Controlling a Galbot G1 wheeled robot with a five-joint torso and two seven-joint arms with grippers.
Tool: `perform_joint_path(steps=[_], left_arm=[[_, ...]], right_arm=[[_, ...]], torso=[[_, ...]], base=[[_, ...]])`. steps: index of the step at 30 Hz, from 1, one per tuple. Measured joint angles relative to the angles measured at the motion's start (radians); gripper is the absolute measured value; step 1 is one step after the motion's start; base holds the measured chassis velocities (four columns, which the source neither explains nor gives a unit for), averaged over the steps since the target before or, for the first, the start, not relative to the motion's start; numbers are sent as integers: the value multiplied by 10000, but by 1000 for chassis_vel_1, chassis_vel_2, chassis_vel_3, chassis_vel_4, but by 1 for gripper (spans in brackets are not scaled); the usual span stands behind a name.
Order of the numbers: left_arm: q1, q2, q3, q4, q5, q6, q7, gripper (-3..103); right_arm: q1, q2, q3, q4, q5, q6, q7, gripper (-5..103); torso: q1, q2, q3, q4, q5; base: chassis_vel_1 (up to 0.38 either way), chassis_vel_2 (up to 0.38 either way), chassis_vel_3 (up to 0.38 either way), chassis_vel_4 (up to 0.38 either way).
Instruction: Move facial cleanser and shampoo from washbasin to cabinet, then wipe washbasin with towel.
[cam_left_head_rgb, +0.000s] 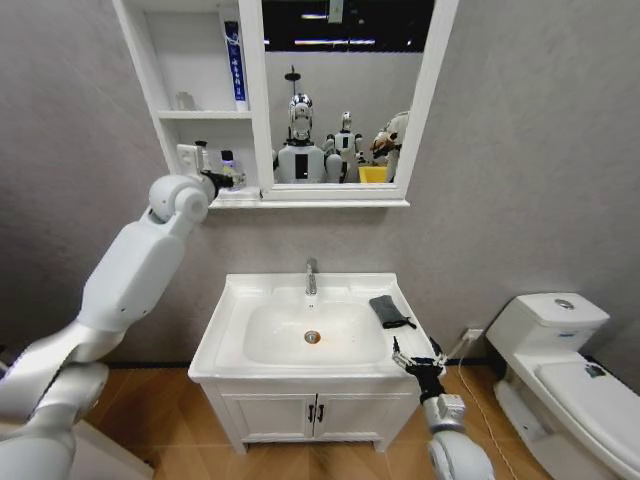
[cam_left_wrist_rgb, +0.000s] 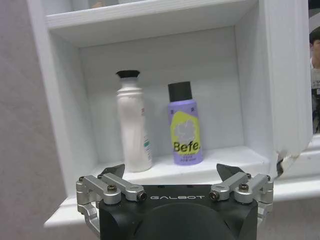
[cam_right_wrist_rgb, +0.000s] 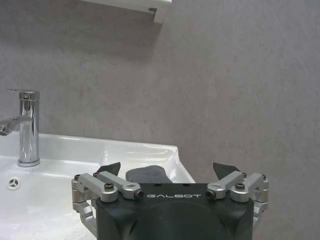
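Two bottles, the facial cleanser and the shampoo, stand side by side on the cabinet's (cam_left_head_rgb: 255, 100) lowest shelf: a white one with a black cap (cam_left_wrist_rgb: 132, 122) and a purple one with a black cap (cam_left_wrist_rgb: 185, 125). My left gripper (cam_left_wrist_rgb: 171, 172) is open and empty just in front of that shelf, raised high (cam_left_head_rgb: 226, 179). The dark towel (cam_left_head_rgb: 390, 310) lies folded on the washbasin's (cam_left_head_rgb: 225, 335) right rim. My right gripper (cam_left_head_rgb: 415, 356) hangs open at the front right corner, a little short of the towel (cam_right_wrist_rgb: 147, 174).
A chrome tap (cam_left_head_rgb: 311, 277) stands behind the bowl, with the drain (cam_left_head_rgb: 312, 337) at the middle. A blue tube (cam_left_head_rgb: 233, 65) sits on the top shelf. The white toilet (cam_left_head_rgb: 560, 345) is close on the right. Vanity doors (cam_left_head_rgb: 315, 412) are below.
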Motion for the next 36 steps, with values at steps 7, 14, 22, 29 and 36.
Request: perform_joint_path(steps=[7,14,22,29,36], left_arm=[[1924,337,-613,-1470,359,-884,-678,100],[4510,570,-1467,-3119,533,-1363,-857,100],[8439,-95,-3220,-4364,2060,-2002,-393,100],[12389,-1842,-4905,-5380,4629,-3255,965,100],[14529,-3086,-5968,-6762,5603,-3973,1718,100]], right_arm=[[91,-151,161,736,381,-590,380,100],[119,-424,133,1439,781,-1162,796,100],[244,-943,178,2178,1352,-1779,969,100],[350,-1233,410,2311,1784,-1838,962,100],[240,-1261,443,2340,1739,-1763,920,100]], torso=[[0,1,-1,-12,1],[2,0,-1,-5,6],[1,0,-1,1,3],[1,1,-1,2,3],[-1,2,-2,-2,6]], base=[[0,0,0,0],[0,0,0,0],[0,0,0,0],[0,0,0,0],[0,0,0,0]])
